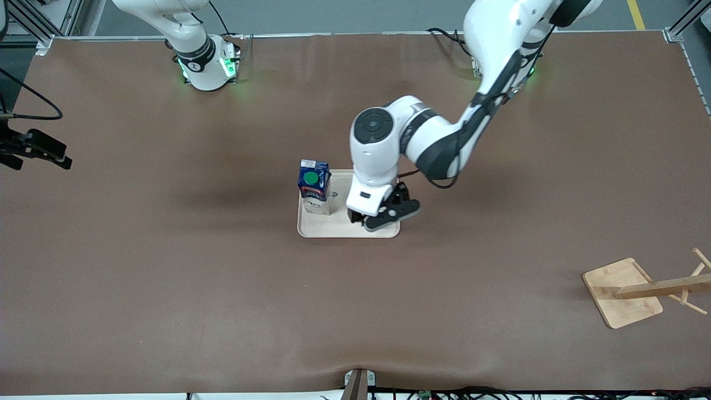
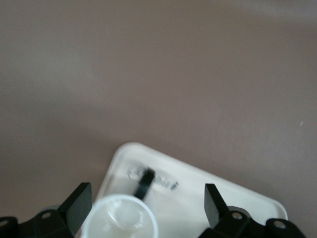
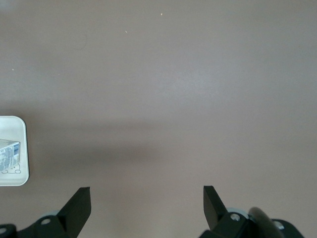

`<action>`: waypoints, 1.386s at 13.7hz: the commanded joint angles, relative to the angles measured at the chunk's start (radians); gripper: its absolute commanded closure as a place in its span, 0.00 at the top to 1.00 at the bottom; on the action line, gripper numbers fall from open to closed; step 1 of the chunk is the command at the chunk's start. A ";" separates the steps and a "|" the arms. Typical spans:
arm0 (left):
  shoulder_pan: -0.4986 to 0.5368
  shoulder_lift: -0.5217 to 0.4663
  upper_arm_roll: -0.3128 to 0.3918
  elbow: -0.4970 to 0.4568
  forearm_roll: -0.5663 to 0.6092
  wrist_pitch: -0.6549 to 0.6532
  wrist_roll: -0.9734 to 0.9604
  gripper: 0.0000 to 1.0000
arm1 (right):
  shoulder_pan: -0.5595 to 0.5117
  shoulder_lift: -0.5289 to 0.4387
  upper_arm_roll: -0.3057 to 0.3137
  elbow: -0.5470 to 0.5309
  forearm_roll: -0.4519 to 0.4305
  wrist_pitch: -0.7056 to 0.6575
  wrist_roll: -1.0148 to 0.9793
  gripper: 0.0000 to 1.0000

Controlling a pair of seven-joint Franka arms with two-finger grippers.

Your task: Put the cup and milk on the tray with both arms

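The cream tray (image 1: 333,229) lies mid-table. The dark-blue milk (image 1: 314,186) with a green cap stands upright on the tray's end toward the right arm. My left gripper (image 1: 383,218) hangs low over the tray's other end, and the hand hides the cup in the front view. In the left wrist view the white cup (image 2: 119,220) with its dark handle (image 2: 144,182) sits on the tray (image 2: 208,183) between the open fingers of my left gripper (image 2: 146,198), close to one finger. My right gripper (image 3: 146,198) waits open over bare table, with the tray's corner (image 3: 12,126) and milk (image 3: 9,151) at that view's edge.
A wooden rack on a flat base (image 1: 622,291) lies toward the left arm's end of the table, nearer the front camera than the tray. My black right gripper, with its cable (image 1: 33,147), juts in at the right arm's end.
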 commanded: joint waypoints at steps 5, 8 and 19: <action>0.267 -0.214 -0.006 -0.029 0.001 -0.204 0.365 1.00 | -0.021 0.007 0.015 0.079 -0.021 -0.035 -0.010 1.00; 0.423 -0.294 -0.016 -0.039 -0.021 -0.253 0.445 1.00 | -0.021 0.007 0.015 0.091 -0.010 -0.038 -0.010 1.00; 0.633 -0.575 0.077 -0.150 -0.185 -0.494 0.991 1.00 | -0.022 0.007 0.015 0.091 -0.007 -0.038 -0.010 1.00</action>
